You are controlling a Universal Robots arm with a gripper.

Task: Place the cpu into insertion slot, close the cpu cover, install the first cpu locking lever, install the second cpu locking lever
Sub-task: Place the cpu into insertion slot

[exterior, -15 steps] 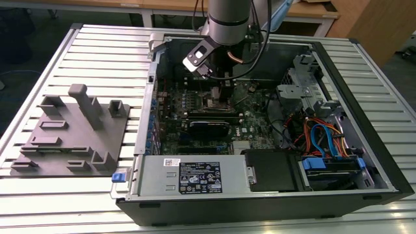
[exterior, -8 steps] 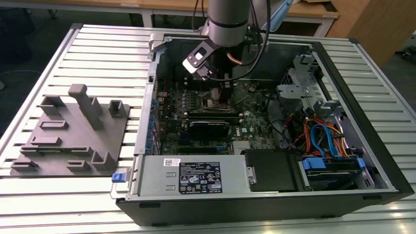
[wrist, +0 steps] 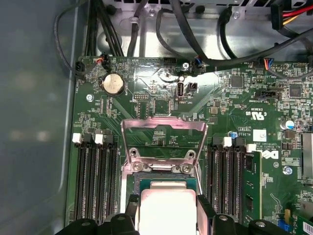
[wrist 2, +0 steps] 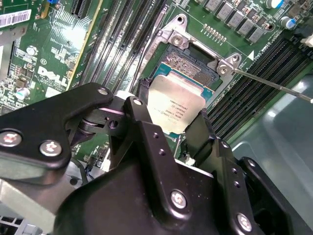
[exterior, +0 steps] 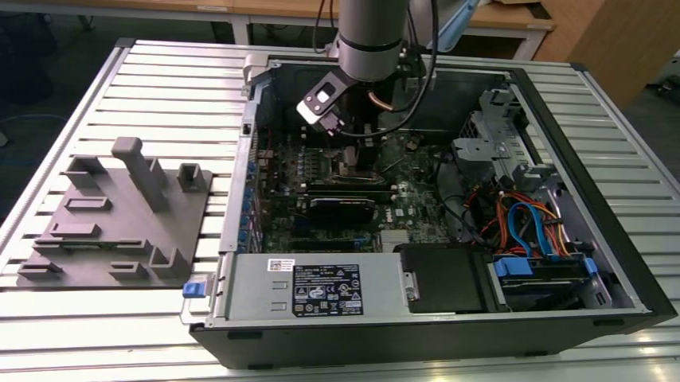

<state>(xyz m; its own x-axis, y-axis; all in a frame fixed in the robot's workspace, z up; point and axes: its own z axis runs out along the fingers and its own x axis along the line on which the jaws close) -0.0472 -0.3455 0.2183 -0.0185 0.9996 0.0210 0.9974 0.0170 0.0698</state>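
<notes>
My fingers [wrist 2: 138,110] are clamped on the cpu [wrist 2: 178,103], one on each of two opposite edges, so my gripper [wrist 2: 171,117] carries the chip with its silver top up. The cpu hangs right over the slot [wrist 2: 190,63], which sits on the green board [wrist: 234,98] between two banks of long black memory slots [wrist: 95,181], well in from the board's edges. In the second wrist view the chip looks tipped, and the edge away from my palm is nearest the slot's dark pin field. I cannot tell whether it touches. The cover [wrist: 164,125] stands raised at one side of the slot, and a thin silver lever [wrist 2: 274,85] juts out from a slot corner, clear of the opening.

To seat it well, I judge I should level the chip, square its edges to the slot's rim, then go straight down with no sideways slide, since the pins would bend easily. I should let go only once the chip lies flat inside the rim, opening just enough to clear it.

My own fingers hide the chip's side edges and the chip hides much of the slot, so any alignment notches or corner mark are out of sight. I cannot make out a second lever. In the exterior view the arm [exterior: 367,32] covers part of the slot inside the case [exterior: 600,159]
</notes>
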